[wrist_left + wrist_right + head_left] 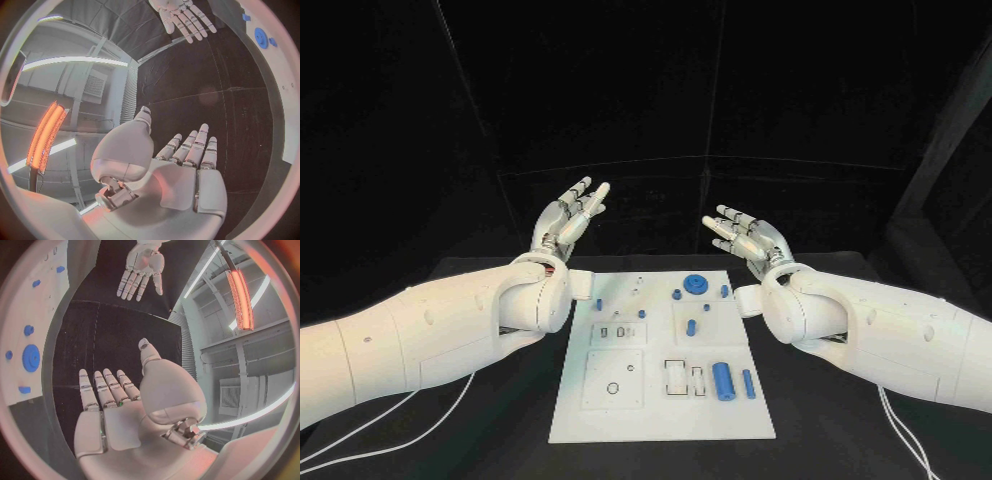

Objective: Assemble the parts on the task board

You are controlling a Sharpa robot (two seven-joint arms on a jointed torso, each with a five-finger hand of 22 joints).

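White and flat, the task board lay mid-table between both arms, with small blue parts on it: a round gear near its far edge, a cylinder nearer. The left hand and right hand hovered beyond the board's far corners, fingers spread, holding nothing.

A robotics lab or test cell: a black bench carries a white task board beneath the raised left hand and right hand, with black curtains hung beyond them. Behind the hands, the wrist views show bare grey walls, a wall vent and strip lights.
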